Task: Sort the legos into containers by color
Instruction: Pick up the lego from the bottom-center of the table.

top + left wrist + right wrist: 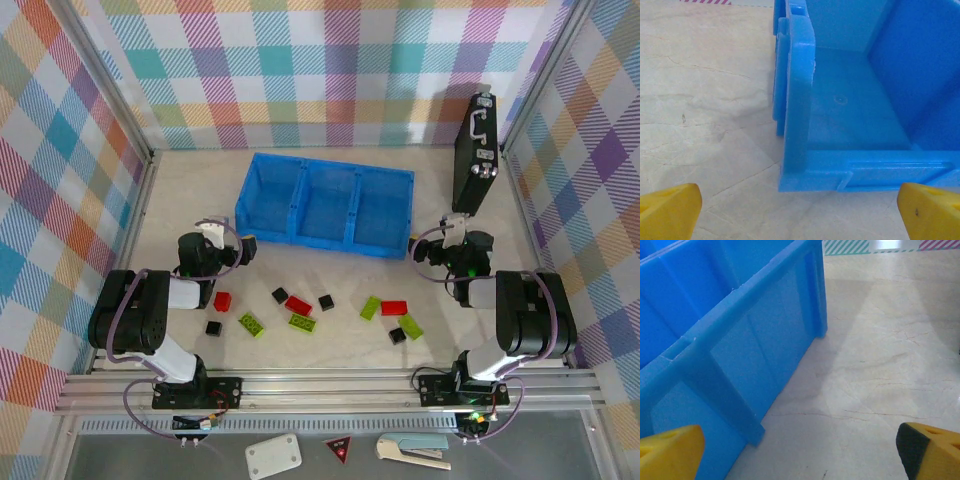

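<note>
While red, green and black plastic lego bricks (298, 305) lay at six o'clock of the ribbed blue plastic tray (320, 238), I saw my left gripper (243, 245) and right gripper (455, 222) spread wide, empty.

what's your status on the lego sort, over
Both open and empty: left gripper and right gripper at the tray ends. All legos loose on the table, tray empty. Far right, black case, not in the way.

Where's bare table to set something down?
Free: left of the long bright-blue plastic tray, and between it and the black upright case. Crowded: in front of the tray, among red, lime-green and black plastic bricks.
</note>
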